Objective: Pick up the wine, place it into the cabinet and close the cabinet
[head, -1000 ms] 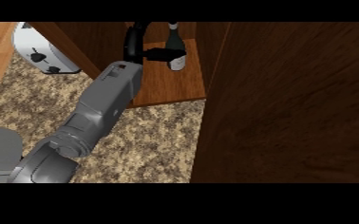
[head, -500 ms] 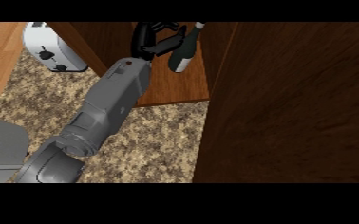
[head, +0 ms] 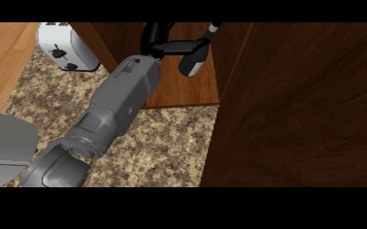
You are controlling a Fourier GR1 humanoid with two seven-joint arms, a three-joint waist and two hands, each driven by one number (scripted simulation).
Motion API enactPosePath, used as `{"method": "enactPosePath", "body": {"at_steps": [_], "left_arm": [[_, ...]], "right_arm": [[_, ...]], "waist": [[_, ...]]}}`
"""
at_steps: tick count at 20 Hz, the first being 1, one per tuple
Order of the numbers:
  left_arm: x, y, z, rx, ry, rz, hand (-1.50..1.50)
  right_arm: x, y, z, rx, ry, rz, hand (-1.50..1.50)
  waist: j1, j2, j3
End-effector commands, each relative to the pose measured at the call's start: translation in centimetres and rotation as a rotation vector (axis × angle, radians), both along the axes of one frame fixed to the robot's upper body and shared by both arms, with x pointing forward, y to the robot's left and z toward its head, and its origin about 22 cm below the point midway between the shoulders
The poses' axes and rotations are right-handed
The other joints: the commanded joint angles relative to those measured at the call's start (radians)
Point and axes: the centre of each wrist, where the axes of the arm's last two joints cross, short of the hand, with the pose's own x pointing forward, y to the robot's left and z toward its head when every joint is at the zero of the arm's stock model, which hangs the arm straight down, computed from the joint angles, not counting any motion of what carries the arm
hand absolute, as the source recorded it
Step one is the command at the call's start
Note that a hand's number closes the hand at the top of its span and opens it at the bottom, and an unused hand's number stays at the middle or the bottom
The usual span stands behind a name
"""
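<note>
Inside the cabinet [head: 179, 88], the left hand [head: 162, 42] is open beside the wine [head: 195, 62], toaster [head: 64, 46] nearby.

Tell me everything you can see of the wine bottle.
The wine bottle is slim, dark toward its upper end and pale grey toward its lower end. It tilts, upper end leaning right, inside the open wooden cabinet. The left hand is open beside it; whether it touches the shelf is unclear.
</note>
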Motion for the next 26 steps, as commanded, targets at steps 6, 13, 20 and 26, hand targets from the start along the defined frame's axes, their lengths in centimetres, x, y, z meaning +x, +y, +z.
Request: {"method": "enactPosePath", "body": {"at_steps": [6, 13, 20, 26], "left_arm": [[-0.8, -0.7, -1.0, -0.047, 0.018, -0.079, -1.5], [-2.8, -0.1, -3.4, -0.144, 0.034, -0.143, -1.5], [-7.2, 0.9, -8.3, -0.181, 0.076, -0.192, -1.5], [-9.7, 0.4, -8.1, -0.195, 0.087, -0.209, -1.5]], "right_arm": [[-2.6, -0.5, 3.9, 0.096, 0.02, 0.021, -1.5], [-2.1, -0.9, 3.5, 0.083, 0.018, -0.012, -1.5], [-2.0, -0.9, 3.3, 0.065, 0.021, -0.01, -1.5], [-3.0, -1.1, 3.7, 0.084, 0.03, -0.006, -1.5]], "waist": [[0.032, -0.011, -0.001], [0.054, -0.026, 0.001], [0.071, -0.028, 0.0], [0.069, -0.027, 0.002]]}}
